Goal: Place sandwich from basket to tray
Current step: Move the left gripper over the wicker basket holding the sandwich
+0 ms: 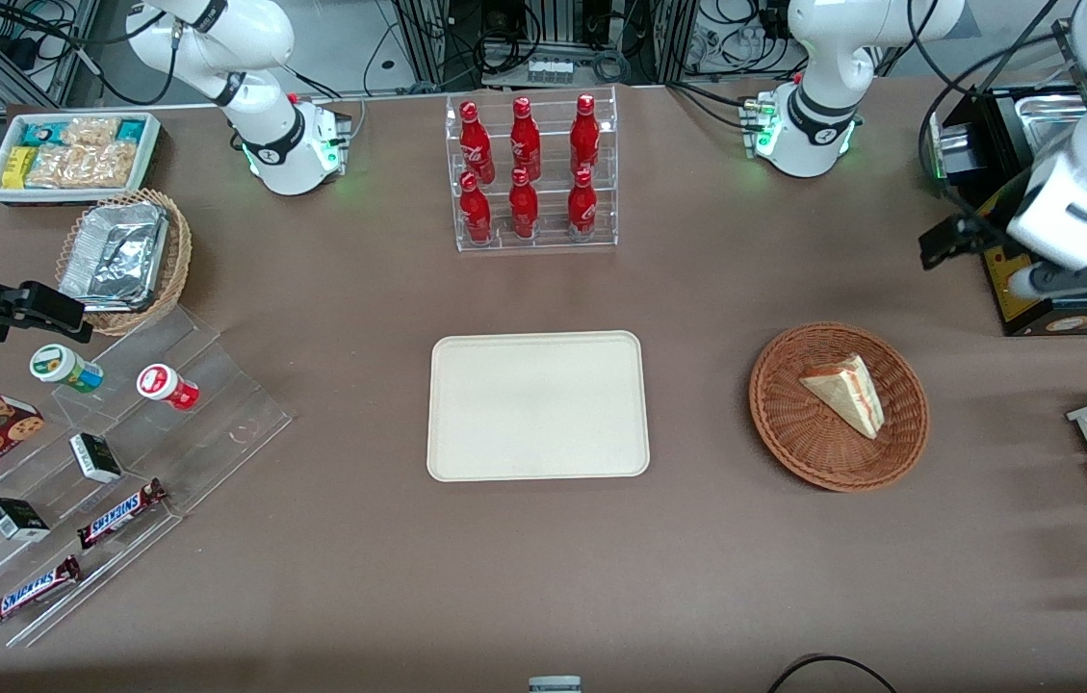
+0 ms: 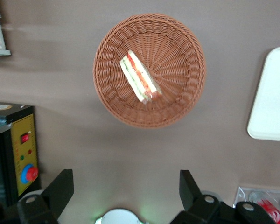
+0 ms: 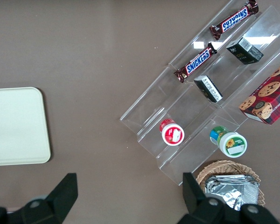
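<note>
Two black fingers (image 2: 60,189) of the left arm's gripper (image 2: 126,191) spread wide with nothing between them, hung high above bare brown tablecloth (image 1: 543,568) toward the working arm's end of the table, apart from every object. Probably poised so for a plain descent, jaws already wide enough to straddle the target. Just past the fingertips in the wrist view, the round reddish-brown woven wicker basket (image 2: 177,100), and lying flat near its middle, untouched, the small triangular sandwich wedge of pale bread (image 2: 140,77), striped red, white and green edge turned up toward that camera. Farther on toward the parked arm's end, well apart from the basket, the flat cream-white rectangular tray (image 1: 466,452), bare and level, likely set there as an easy landing place.
</note>
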Controlling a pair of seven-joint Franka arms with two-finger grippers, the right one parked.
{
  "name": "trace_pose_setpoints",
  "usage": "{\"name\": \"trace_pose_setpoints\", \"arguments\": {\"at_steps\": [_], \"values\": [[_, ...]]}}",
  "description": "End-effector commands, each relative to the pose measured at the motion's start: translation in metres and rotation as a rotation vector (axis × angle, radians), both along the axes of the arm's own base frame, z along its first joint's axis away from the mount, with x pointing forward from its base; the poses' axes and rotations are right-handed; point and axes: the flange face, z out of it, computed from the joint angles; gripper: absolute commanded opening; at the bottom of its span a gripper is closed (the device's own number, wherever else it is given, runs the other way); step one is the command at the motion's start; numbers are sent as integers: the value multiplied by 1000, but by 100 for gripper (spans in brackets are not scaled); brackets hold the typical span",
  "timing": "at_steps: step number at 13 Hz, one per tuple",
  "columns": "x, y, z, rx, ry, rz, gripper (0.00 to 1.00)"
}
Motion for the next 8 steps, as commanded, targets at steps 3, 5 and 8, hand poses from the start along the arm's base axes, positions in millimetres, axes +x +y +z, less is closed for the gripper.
{"name": "trace_pose_setpoints", "arguments": {"at_steps": [3, 5, 8], "values": [[-6, -4, -84, 23, -82, 214, 100], [-8, -9, -124, 22, -118, 313, 100], [0, -13, -160, 20, -127, 379, 100]]}}
